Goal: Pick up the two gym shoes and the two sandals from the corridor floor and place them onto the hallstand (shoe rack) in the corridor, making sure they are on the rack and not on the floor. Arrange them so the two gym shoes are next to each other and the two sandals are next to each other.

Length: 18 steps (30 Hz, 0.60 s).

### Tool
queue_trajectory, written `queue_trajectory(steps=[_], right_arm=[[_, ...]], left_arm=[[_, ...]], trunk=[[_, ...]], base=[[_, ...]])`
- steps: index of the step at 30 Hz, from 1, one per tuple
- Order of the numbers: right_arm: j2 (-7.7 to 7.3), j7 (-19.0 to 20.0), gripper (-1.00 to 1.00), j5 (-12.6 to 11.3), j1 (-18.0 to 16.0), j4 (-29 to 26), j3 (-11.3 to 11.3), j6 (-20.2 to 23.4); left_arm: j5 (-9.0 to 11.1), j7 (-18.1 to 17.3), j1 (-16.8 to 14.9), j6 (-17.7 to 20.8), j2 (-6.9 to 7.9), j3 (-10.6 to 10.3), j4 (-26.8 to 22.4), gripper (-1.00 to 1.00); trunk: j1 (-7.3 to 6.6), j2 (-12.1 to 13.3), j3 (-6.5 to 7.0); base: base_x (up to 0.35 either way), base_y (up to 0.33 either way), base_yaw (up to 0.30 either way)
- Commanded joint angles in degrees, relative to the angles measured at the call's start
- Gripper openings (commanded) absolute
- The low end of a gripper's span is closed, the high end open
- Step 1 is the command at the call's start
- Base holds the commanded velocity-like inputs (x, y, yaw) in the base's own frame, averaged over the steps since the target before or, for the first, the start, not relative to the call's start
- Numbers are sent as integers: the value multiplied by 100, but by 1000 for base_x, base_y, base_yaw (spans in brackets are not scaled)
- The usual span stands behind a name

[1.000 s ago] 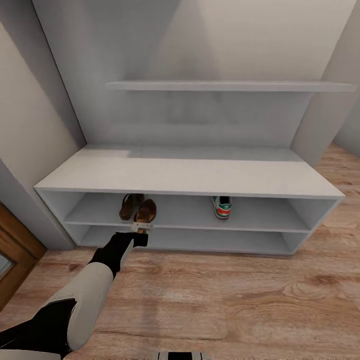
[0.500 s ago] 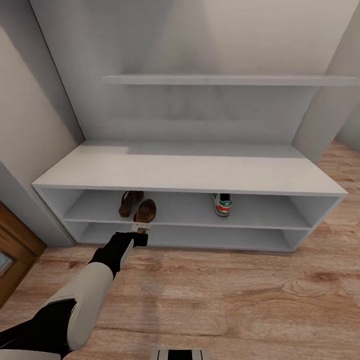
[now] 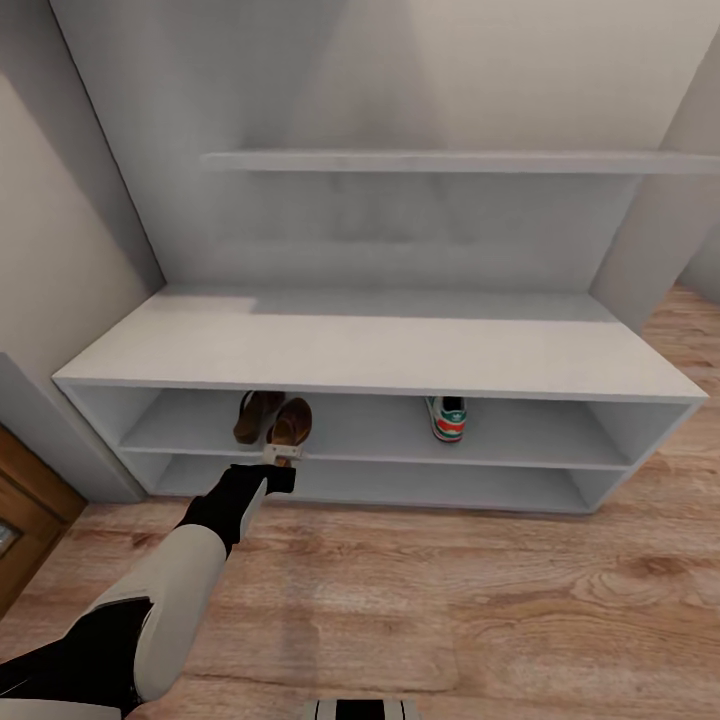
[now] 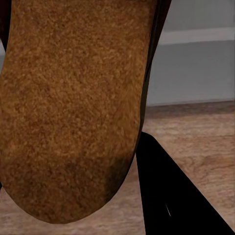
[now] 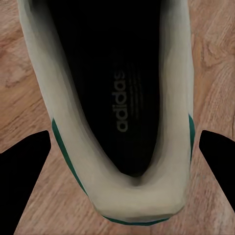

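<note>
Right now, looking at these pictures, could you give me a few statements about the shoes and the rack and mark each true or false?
1. One brown sandal lies on the hallstand's upper open shelf. True.
2. One gym shoe sits on that same shelf. True.
3. That gym shoe touches the sandals. False: it sits well apart, further right.
4. The bench top holds a shoe. False: it is bare.
5. The left gripper is at the nearer sandal. True.

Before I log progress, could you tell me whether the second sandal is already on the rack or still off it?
Still off the rack: the second sandal is held in the left gripper, near the first sandal on the upper low shelf of the hallstand.
</note>
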Motion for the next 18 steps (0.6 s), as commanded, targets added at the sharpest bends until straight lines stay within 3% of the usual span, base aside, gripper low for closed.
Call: queue_trajectory(steps=[1, 8, 14, 18], right_arm=[[1, 10, -100, 20, -3, 1, -46, -11], [1, 10, -100, 21, -3, 4, -46, -13], [1, 10, -100, 23, -3, 4, -46, -11], [1, 10, -100, 27, -3, 7, -46, -12]], left_arm=[[-78, -56, -1, 27, -7, 44, -13, -100], [-83, -52, -1, 28, -7, 41, -13, -100], [-78, -49, -1, 22, -7, 47, -13, -100], [-79, -47, -1, 16, -7, 43, -13, -100]], trunk=[[-1, -2, -4], [-1, -2, -4], [-1, -2, -4], [-1, -2, -4]], base=[[68, 0, 0], [249, 0, 0], [73, 0, 0], [236, 0, 0]])
